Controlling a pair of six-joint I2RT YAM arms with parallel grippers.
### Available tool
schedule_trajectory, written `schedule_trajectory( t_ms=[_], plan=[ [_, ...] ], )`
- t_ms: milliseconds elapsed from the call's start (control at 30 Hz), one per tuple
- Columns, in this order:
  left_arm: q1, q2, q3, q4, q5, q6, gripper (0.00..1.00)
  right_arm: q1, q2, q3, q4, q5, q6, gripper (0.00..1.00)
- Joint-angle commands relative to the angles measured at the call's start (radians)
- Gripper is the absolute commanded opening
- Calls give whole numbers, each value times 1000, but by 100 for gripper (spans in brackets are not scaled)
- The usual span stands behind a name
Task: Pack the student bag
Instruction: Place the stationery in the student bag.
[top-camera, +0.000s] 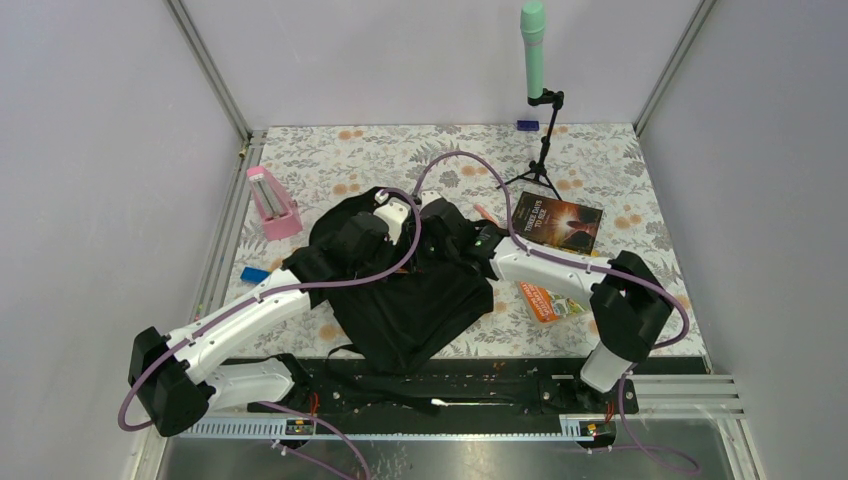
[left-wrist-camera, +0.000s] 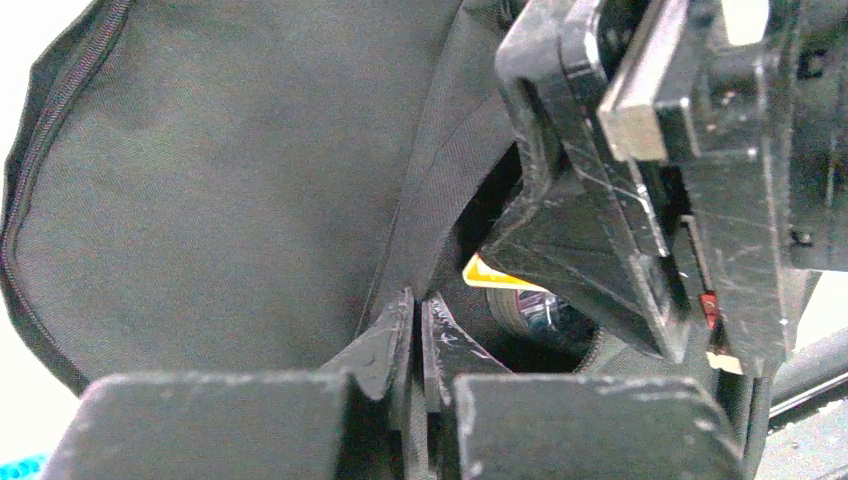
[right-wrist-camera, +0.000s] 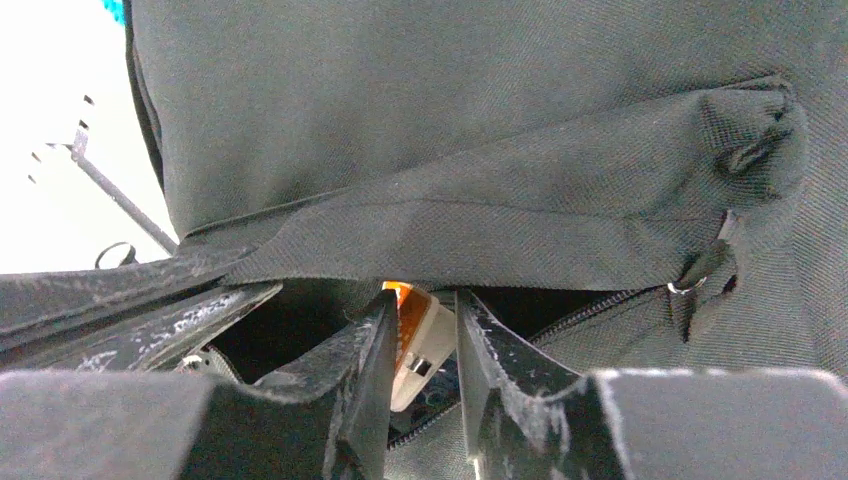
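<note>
The bag (top-camera: 400, 300) lies slumped in the middle of the table, a soft heap of black woven cloth, its flat lower panel spilling toward 6 o'clock. Close up, the weave is coarse, with a zip track along a curved seam. Under it is a flowered tablecloth (top-camera: 330, 150). An orange booklet (top-camera: 548, 300) lies at 4 o'clock, a small blue piece (top-camera: 254, 274) at 9 o'clock, a glossy dark book (top-camera: 557, 222) at 2 o'clock and a pink upright holder (top-camera: 272, 205) at 10 o'clock. A thin black tripod (top-camera: 542, 150) at 1 o'clock carries a pale green microphone (top-camera: 533, 50).

The left arm reaches from 7 o'clock, elbow bent back, wrist over the bag's far side. The left gripper (left-wrist-camera: 420, 320) is pressed together on a fold of the bag's edge. The right arm comes from 5 o'clock, elbow out at 3 o'clock. The right gripper (right-wrist-camera: 422, 300) is at the bag's mouth, clamped on a small white and orange object (right-wrist-camera: 415, 345).
</note>
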Motion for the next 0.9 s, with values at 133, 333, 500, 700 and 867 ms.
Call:
schedule_trajectory(
  t_ms=[133,333,500,700,867],
  plan=[
    [14,0,57,50,-4,-6,0,21,-69,-26,-28,-34,-54,46],
    [14,0,57,50,-3,-6,0,21,-88,-36,-14,-37,-61,64],
    [14,-2,57,48,-6,-5,0,21,-111,-46,-8,-31,-64,68],
    [23,7,61,35,-60,-19,0,21,-202,-89,5,19,-78,70],
    [56,13,74,20,-76,-32,0,21,-293,-110,-65,107,-105,72]
  ],
)
